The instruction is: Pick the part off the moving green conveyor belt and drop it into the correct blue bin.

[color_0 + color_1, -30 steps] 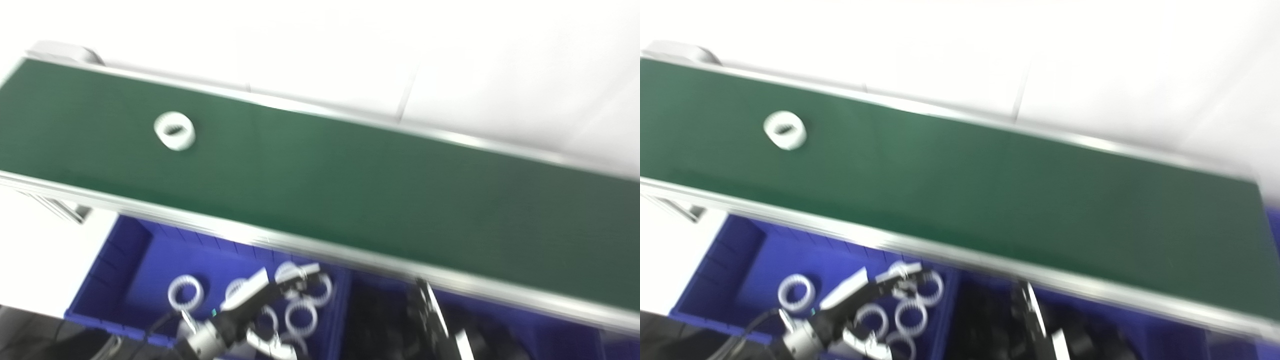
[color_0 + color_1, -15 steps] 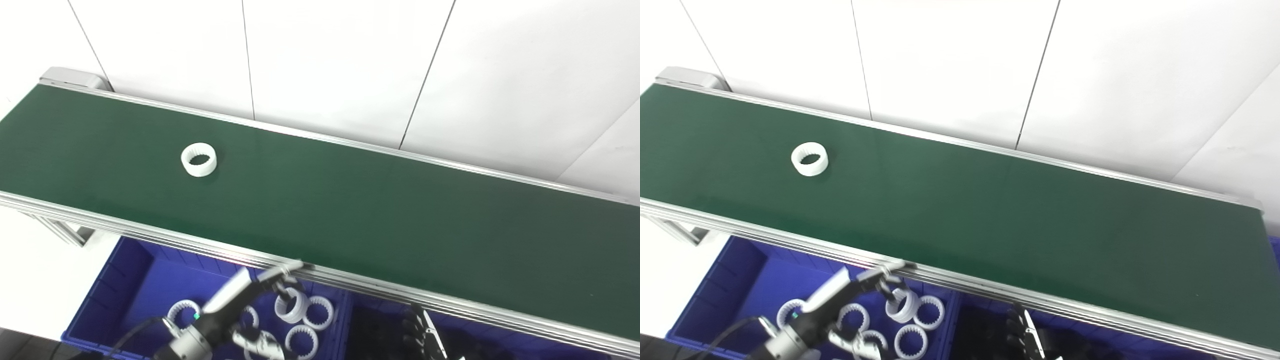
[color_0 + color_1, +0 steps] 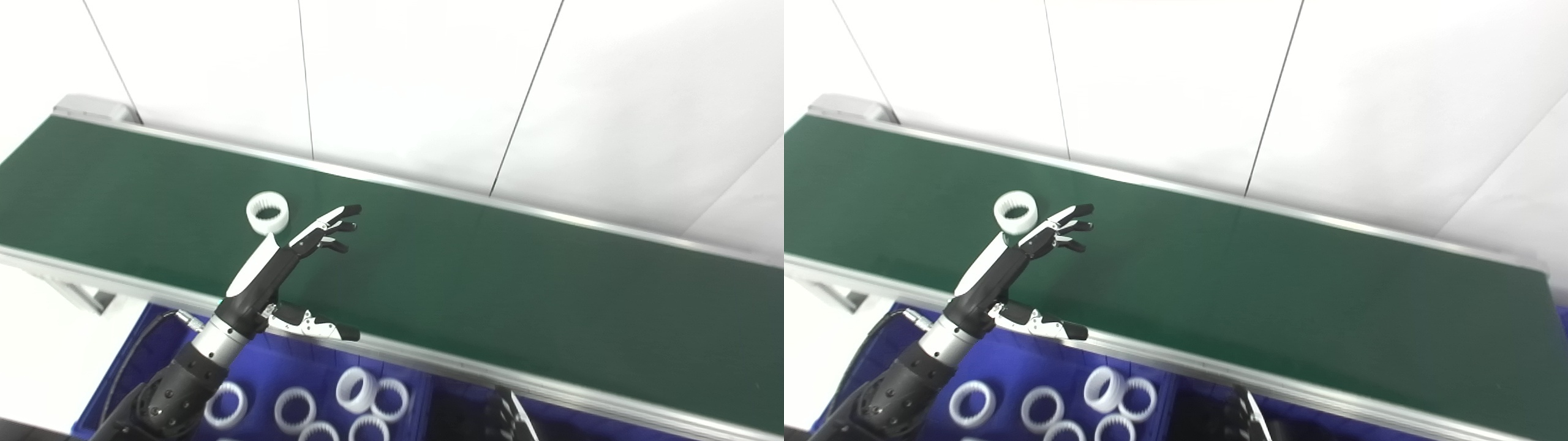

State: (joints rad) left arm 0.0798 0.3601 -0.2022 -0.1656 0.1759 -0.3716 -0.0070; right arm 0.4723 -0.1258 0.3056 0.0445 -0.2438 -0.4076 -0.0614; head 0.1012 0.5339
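Note:
A white toothed ring [image 3: 267,212] lies on the green conveyor belt [image 3: 490,269], left of the middle. My left hand [image 3: 285,269] is raised above the belt, open and empty, its fingertips [image 3: 343,214] just right of the ring and its thumb spread out over the belt's near rail. The ring also shows in the right eye view [image 3: 1015,212] beside the hand [image 3: 1010,269]. My right hand [image 3: 511,419] shows only as fingertips at the bottom edge, low over a dark bin.
A blue bin [image 3: 153,343] below the belt's near rail holds several white rings [image 3: 355,389]. A second bin with dark contents [image 3: 459,416] stands to its right. White wall panels stand behind the belt.
My left hand has risen from the blue bin up over the belt, fingers spread. The ring has travelled a little to the right. The camera has shifted too.

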